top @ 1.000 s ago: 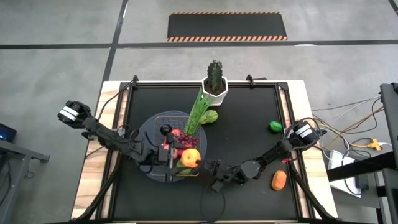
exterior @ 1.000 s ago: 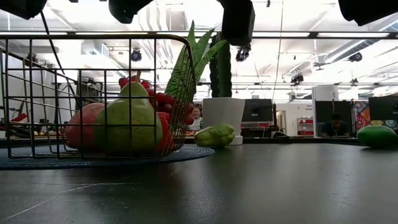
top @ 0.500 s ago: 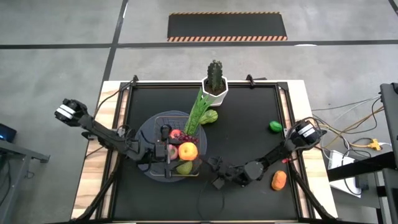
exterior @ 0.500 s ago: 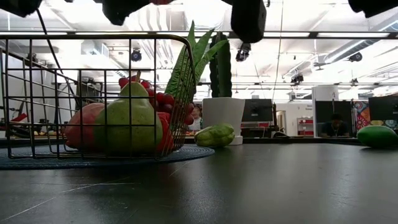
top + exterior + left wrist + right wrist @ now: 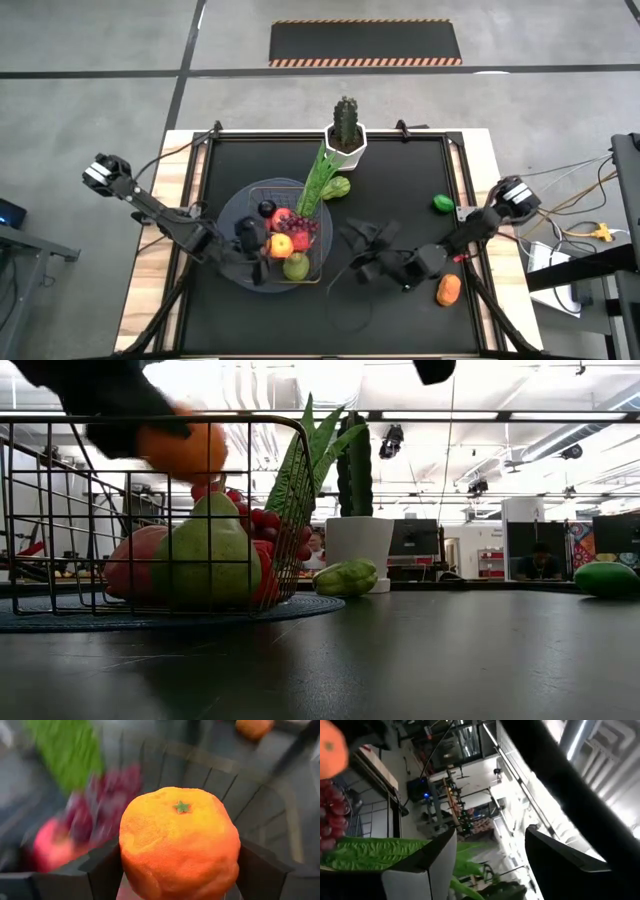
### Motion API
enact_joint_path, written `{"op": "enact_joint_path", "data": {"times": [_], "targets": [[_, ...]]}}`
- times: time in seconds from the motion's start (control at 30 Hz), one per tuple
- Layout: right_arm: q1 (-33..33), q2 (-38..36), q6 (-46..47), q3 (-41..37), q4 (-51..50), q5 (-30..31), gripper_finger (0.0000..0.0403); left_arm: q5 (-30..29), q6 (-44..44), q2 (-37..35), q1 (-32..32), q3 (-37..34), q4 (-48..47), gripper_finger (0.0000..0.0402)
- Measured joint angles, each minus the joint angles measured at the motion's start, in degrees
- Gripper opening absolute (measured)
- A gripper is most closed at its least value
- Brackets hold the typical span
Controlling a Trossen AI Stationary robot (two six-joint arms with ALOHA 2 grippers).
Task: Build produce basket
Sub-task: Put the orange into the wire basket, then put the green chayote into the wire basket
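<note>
The dark wire basket [image 5: 262, 196] stands on a round grey-blue disc [image 5: 232, 208] at the table's left middle. In it lie a green pear [image 5: 210, 555], a red apple [image 5: 135, 565] and purple grapes [image 5: 303, 228]. A long green leafy stalk [image 5: 320, 175] leans on its far rim. My left gripper [image 5: 268, 244] is shut on an orange [image 5: 180, 842] above the basket's inside. My right gripper [image 5: 358, 250] hovers open, right of the basket, holding nothing. My left gripper pinches the orange by its two opposite sides [image 5: 129, 851] between its two fingers [image 5: 102, 870], with the green stem star [image 5: 182, 807] facing the wrist. The fingers come from the table's left, slanting down. The orange [image 5: 182, 452] hangs clear, at about rim height above the pear.
A cactus in a white pot [image 5: 346, 135] stands at the far middle, a light green fruit [image 5: 340, 187] beside the stalk. A green fruit [image 5: 443, 204] and an orange vegetable [image 5: 449, 290] lie on the dark mat at the right.
My left gripper has carried the orange toward the table's left, from over the basket's near right rim to over its inside. It has sunk and tipped downward, and the pear beneath now shows. My right gripper has risen, rolled and drawn toward the table's right.
</note>
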Motion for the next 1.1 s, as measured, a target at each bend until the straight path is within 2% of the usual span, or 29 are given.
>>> {"op": "enact_joint_path", "data": {"times": [0.1, 0.2, 0.37, 0.6, 0.8, 0.9, 1.1], "targets": [[0.33, -2.18, 2.23, -1.76, -0.01, -0.04, 0.0221, 3.49, -6.51, 1.12, 0.04, 3.42, -11.58, 0.0289], [0.45, -3.72, 4.13, -3.26, -0.04, -0.09, 0.0221, 4.92, -6.39, 2.02, 0.02, 5.63, -14.83, 0.0290], [0.45, -4.53, 5.25, -4.57, -0.04, -0.02, 0.0221, 9.62, -6.60, 2.72, 0.04, 6.34, -14.91, 0.0290], [0.40, -3.71, 5.07, -4.72, -0.09, -0.06, 0.0221, 10.12, -9.58, 2.90, 0.04, 5.14, -14.89, 0.0293], [0.40, -3.52, 4.95, -4.72, -0.07, -0.08, 0.0221, 10.22, -9.70, 2.90, 0.04, 5.34, -14.88, 0.0335], [0.40, -3.52, 4.92, -4.72, -0.07, -0.06, 0.0221, 12.21, -9.48, 2.90, 0.04, 5.34, -14.92, 0.0357], [0.40, -3.52, 4.89, -4.72, -0.07, 0.35, 0.0221, 14.73, -8.58, 2.59, 0.04, 5.56, -15.03, 0.0370]]}}
